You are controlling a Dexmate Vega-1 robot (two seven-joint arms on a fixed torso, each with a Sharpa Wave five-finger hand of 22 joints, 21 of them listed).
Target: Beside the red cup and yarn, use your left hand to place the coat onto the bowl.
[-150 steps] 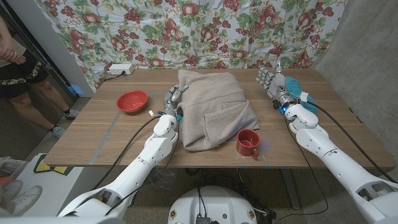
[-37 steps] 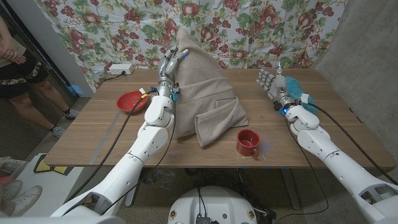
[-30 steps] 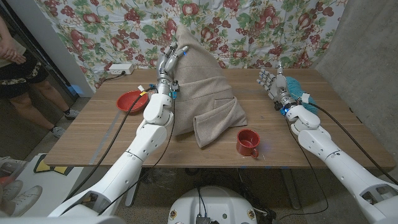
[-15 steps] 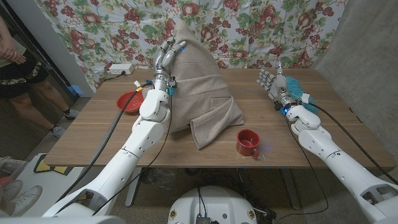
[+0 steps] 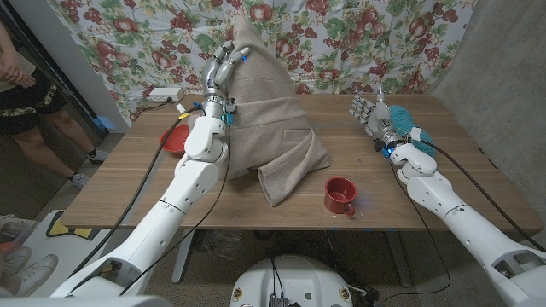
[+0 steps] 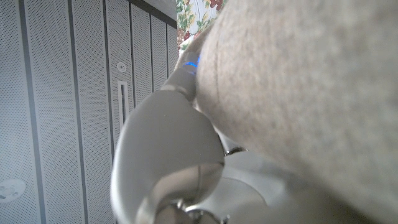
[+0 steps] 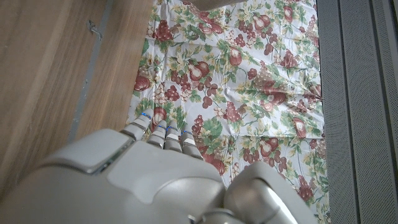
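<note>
A fruit-and-leaf printed cloth (image 5: pixel 341 43) hangs behind a wooden table (image 5: pixel 128 192) with a smooth, straight-grained brown top; a rough grey concrete wall stands at the right. The largest thing on the table is the beige coat (image 5: pixel 273 111), of thick, matte woollen weave. It is pulled up into a tall cone, its peak high against the cloth, while its lower folds and a lapel flap lie spread on the wood near the front edge. The left hand (image 5: pixel 220 72) grasps the coat near the peak, fingers closed into the fabric; in the left wrist view the coarse weave (image 6: pixel 298 87) presses right against the smooth grey hand shell (image 6: pixel 168 155).

The right hand (image 5: pixel 375 115) is held level at the far right of the table, fingers straight and apart, holding nothing. Its pale shell (image 7: pixel 124 180) shows in the right wrist view against the printed cloth (image 7: pixel 236 74). Just behind it lies the teal yarn (image 5: pixel 403 115), soft and fuzzy.

The red bowl (image 5: pixel 173 138), shallow and glossy, sits left of the coat, partly hidden by the left forearm. The red cup (image 5: pixel 339 195), a round glossy mug with a handle, stands near the front edge just beside the coat's flap. A white power strip (image 5: pixel 162 94) lies at the far left corner.

A person (image 5: pixel 21 85) stands at the left edge.
</note>
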